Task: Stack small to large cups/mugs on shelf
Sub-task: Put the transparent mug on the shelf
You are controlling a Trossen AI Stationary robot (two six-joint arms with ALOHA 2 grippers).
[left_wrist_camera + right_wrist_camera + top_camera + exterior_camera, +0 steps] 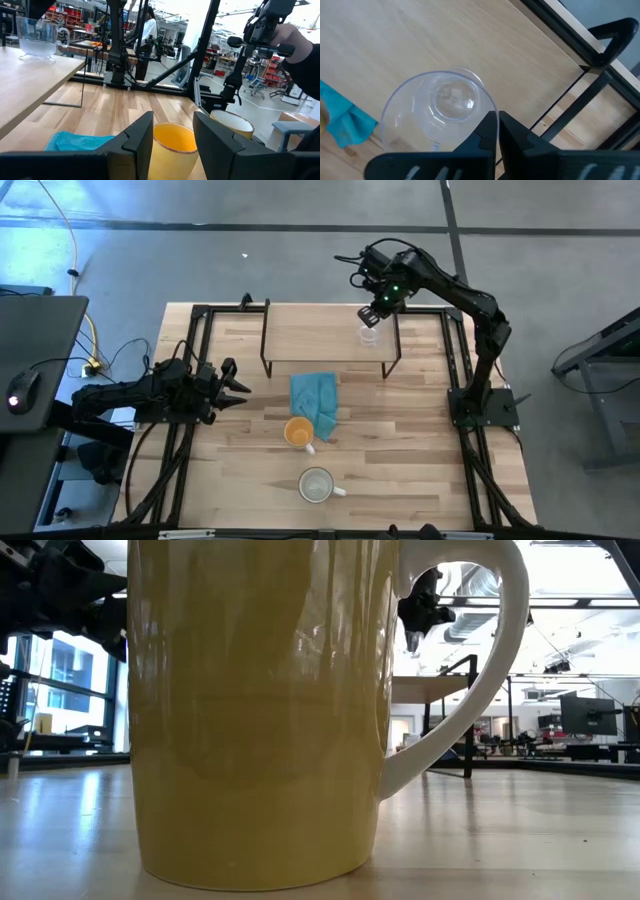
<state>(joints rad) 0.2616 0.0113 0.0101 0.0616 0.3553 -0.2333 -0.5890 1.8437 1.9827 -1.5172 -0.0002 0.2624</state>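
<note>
A clear glass cup (369,333) (37,35) stands upright on the right part of the low wooden shelf (320,330). My right gripper (370,316) (497,122) is shut on the cup's rim (440,107), pointing down. On the table nearer the front, an orange mug (298,432) stands beside a teal cloth (315,398). A cream mug (317,485) (260,710) stands nearer the front edge. My left gripper (235,385) (172,142) waits open and level at the table's left, facing the orange mug (172,150).
The shelf's black legs (266,365) stand on the table behind the cloth. Black frame rails (460,360) run along both table sides. A person (149,25) is in the room beyond the table. Bare wood (420,450) lies right of the mugs.
</note>
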